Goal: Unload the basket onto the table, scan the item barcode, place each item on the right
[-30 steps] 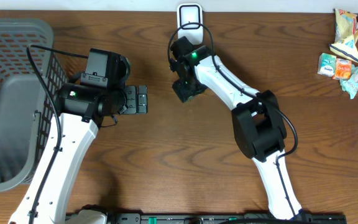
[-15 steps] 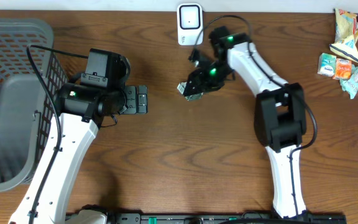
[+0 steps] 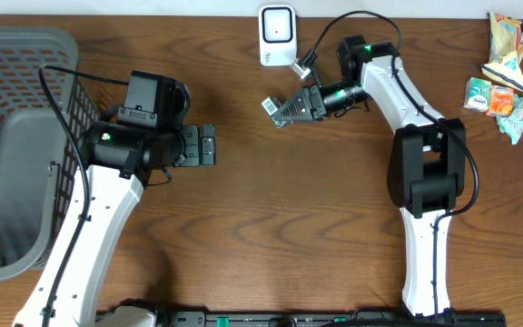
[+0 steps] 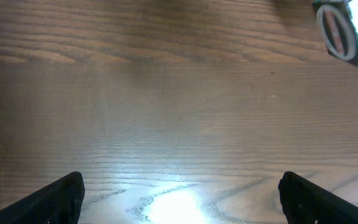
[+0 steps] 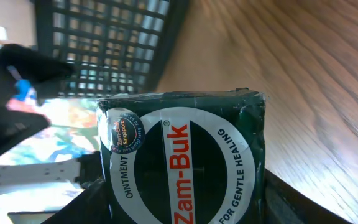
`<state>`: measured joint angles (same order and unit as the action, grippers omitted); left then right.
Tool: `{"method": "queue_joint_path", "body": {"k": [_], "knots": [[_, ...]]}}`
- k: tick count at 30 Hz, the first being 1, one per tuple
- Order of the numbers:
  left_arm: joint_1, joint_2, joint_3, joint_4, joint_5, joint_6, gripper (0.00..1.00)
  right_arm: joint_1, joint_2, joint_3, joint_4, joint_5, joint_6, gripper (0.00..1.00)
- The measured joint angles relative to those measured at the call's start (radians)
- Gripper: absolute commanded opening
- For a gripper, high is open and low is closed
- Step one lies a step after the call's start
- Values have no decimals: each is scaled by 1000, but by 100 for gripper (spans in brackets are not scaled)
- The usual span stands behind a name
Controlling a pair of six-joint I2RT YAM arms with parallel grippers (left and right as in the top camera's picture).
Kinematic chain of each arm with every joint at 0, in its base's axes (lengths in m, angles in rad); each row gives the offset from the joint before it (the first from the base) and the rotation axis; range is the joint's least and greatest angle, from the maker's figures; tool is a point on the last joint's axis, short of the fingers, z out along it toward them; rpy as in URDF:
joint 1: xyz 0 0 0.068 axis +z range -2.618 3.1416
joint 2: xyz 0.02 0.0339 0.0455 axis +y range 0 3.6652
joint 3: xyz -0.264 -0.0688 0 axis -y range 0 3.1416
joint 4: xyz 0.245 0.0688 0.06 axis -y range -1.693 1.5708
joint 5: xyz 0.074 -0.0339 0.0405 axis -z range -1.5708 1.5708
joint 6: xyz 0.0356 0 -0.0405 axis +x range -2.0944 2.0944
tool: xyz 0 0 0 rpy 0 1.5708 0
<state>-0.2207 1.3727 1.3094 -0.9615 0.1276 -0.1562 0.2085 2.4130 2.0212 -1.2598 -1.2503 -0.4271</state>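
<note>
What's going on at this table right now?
The right gripper holds a dark green Zam-Buk box above the table, close to the white scanner at the far edge. The left gripper hangs open over bare wood and holds nothing. A grey basket stands at the left, and a few snack packets lie at the far right.

Brown wood tbl (image 3: 271, 227), glare patch (image 4: 169, 205)

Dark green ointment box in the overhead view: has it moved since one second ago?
Yes. The dark green ointment box, held in the right gripper, is now slightly nearer the white barcode scanner.
</note>
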Motion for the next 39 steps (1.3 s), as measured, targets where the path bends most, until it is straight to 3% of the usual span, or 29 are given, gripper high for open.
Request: {"method": "queue_joint_path", "body": {"k": [8,39], "knots": [[0,0,0,0,0,0,98,-2,0,0,2,-98,-40,58],[0,0,0,0,0,0,98,-2,0,0,18,-96,-61,59]]}}
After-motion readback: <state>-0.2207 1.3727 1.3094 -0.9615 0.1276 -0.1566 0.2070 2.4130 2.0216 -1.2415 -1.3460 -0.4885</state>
